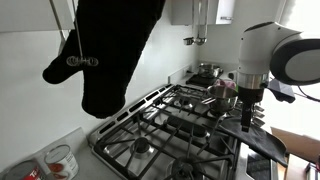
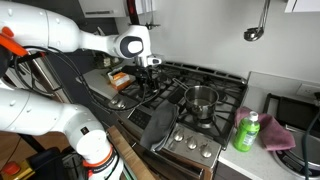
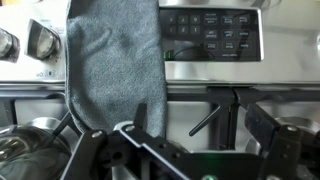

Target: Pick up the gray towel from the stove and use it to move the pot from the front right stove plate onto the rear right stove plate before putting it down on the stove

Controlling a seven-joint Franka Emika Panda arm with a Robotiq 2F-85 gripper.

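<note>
The gray towel (image 2: pixel 160 126) lies draped over the stove's front edge and control panel. In the wrist view it (image 3: pixel 110 60) hangs just ahead of my jaws. The steel pot (image 2: pixel 200 100) stands on a burner grate near the towel, and its rim shows at the wrist view's lower left (image 3: pixel 22 145). My gripper (image 2: pixel 150 70) is open and empty. It hovers above the grates, away from the pot, and also shows in an exterior view (image 1: pixel 247 112). In the wrist view its fingers (image 3: pixel 180 135) spread wide beside the towel's lower edge, not touching it.
A black oven mitt (image 1: pixel 115 50) and a whisk (image 1: pixel 78 60) hang close to one exterior camera. A green bottle (image 2: pixel 247 130) stands on the counter beside the stove. Knobs (image 3: pixel 40 36) and the button panel (image 3: pixel 205 30) flank the towel. Black grates (image 1: pixel 160 120) cover the stove top.
</note>
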